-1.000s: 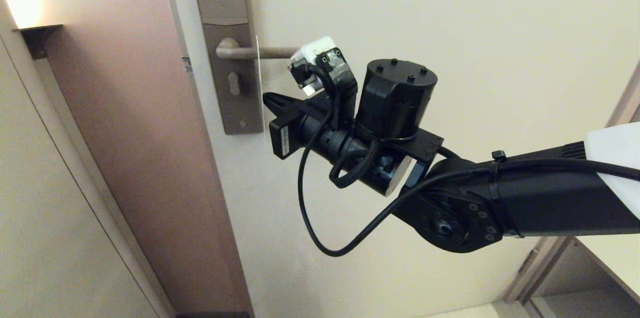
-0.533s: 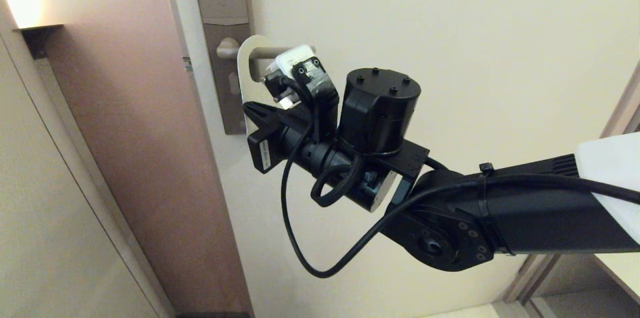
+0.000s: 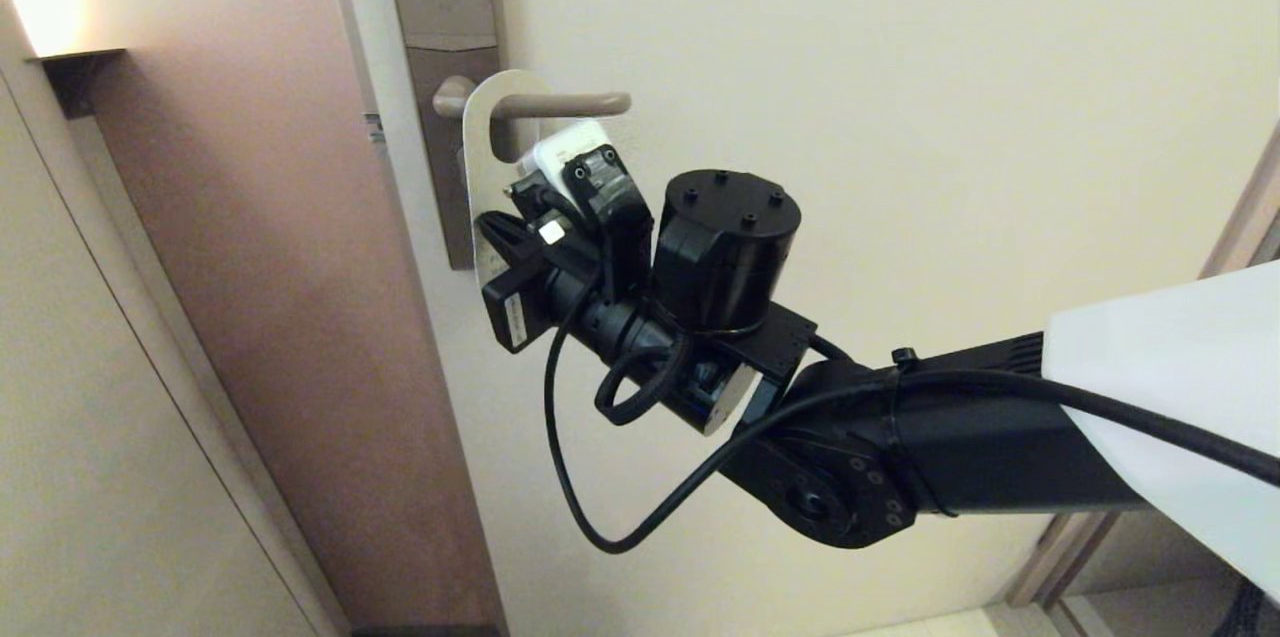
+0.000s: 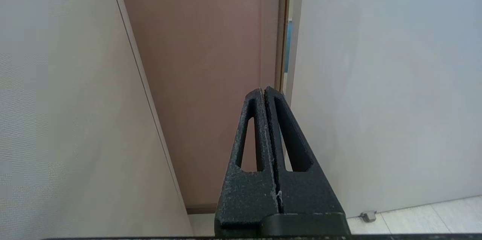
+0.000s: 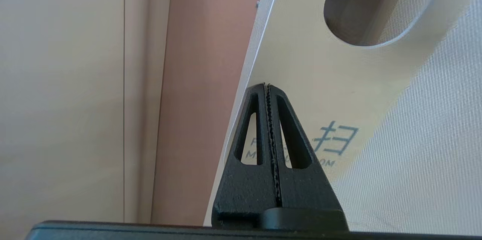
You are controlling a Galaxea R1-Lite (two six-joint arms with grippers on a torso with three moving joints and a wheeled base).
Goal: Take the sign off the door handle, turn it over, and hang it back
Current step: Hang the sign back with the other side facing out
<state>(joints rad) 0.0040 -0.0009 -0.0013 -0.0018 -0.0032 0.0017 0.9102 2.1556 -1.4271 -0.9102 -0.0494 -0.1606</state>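
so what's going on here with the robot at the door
The robot is working on a door hanger. The sign hangs on the door handle, with the lever through its hole and its white face with teal lettering toward the robot. The right claw, fingers closed together, sits right at the sign's lower part; whether it pinches the sign or just rests in front of it isn't clear. The left claw is shut, empty and away from the handle.

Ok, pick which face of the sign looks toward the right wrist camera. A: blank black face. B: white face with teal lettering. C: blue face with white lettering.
B: in the right wrist view the sign shows a pale face with teal lettering behind the right gripper.
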